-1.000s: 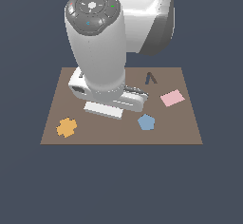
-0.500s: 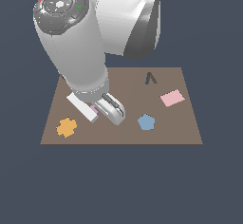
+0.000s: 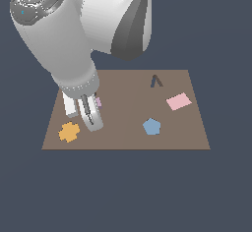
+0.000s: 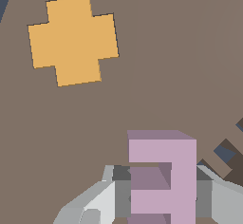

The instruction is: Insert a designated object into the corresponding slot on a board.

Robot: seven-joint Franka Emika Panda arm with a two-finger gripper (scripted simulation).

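As the wrist view shows, the gripper (image 4: 161,194) stands with its fingers (image 4: 102,201) on either side of the lilac E block (image 4: 163,178), pinching its middle. The block sits over the board (image 4: 142,90) at the exterior view's left, next to a dark slot (image 4: 228,156) that is only partly visible. Nearby lies the orange cross (image 4: 72,40). Farther across the board, well apart, are the blue pentagon (image 3: 151,126), pink square (image 3: 178,101) and V-shaped recess (image 3: 156,81).

Lilac E (image 4: 161,180), brown board (image 3: 123,132)
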